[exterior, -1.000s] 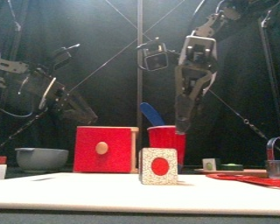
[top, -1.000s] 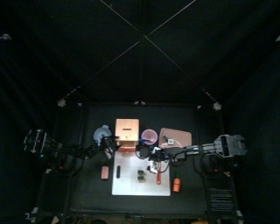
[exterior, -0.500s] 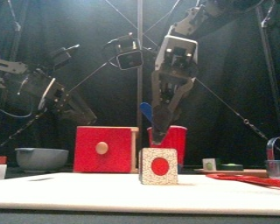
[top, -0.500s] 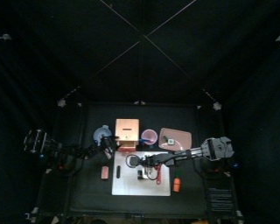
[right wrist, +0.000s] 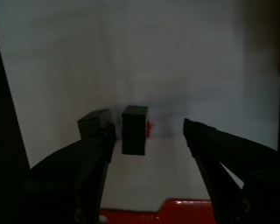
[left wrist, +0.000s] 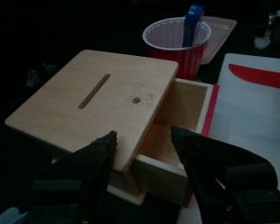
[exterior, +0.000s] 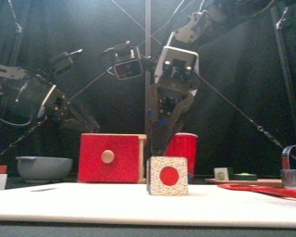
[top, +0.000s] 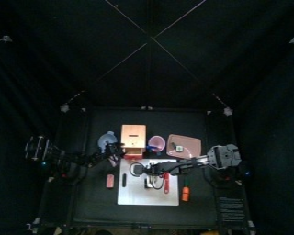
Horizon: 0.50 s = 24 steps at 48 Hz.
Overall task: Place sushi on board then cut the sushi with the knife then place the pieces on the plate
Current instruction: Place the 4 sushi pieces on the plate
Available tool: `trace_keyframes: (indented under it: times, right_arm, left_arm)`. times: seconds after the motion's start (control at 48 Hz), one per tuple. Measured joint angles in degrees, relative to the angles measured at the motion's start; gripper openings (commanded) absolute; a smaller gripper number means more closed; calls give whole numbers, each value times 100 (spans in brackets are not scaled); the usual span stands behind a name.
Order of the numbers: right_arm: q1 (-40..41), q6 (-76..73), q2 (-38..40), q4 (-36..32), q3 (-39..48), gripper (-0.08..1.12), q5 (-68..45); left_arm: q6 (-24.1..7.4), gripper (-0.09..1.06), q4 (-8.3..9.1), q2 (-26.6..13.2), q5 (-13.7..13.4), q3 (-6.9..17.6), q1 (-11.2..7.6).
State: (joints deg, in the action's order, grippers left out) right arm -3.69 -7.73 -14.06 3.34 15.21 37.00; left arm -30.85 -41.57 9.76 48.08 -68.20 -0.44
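Right wrist view: my right claw [right wrist: 149,140] is spread wide and has hold of nothing. In the gap between its jaws stands one dark block of the sushi roll [right wrist: 133,129], the other beside it at the left jaw, upright on the white cutting board [right wrist: 166,61]. From the front I see the claw hanging right above the roll, clear of it, and the roll's speckled end face with its red centre turned toward the table's front edge. From the top, my right arm comes in from the right and reaches the middle of the board. The red knife [top: 184,193] lies flat near the board's right edge, apart from the roll.

Behind the board stands the red cup [exterior: 181,148] with the blue knife [left wrist: 192,17] in it. The pink tray [top: 183,144] lies just to the cup's right.

My left claw [left wrist: 145,133] is also open and holds nothing. It hovers over the wooden box [left wrist: 108,96], whose drawer [left wrist: 184,122] stands pulled out. The blue-grey bowl [exterior: 43,168] sits to the left of the box. A small red toy [top: 110,181] lies on the table just off the board's left edge.
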Motion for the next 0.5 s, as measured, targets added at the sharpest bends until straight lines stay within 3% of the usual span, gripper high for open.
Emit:
trace_keyframes:
  times: [0.5]
  right_arm:
    - [-9, -18, -220, 141, 0, 89, 18]
  left_arm:
    - [0, 88, -9, 0, 0, -26, 0]
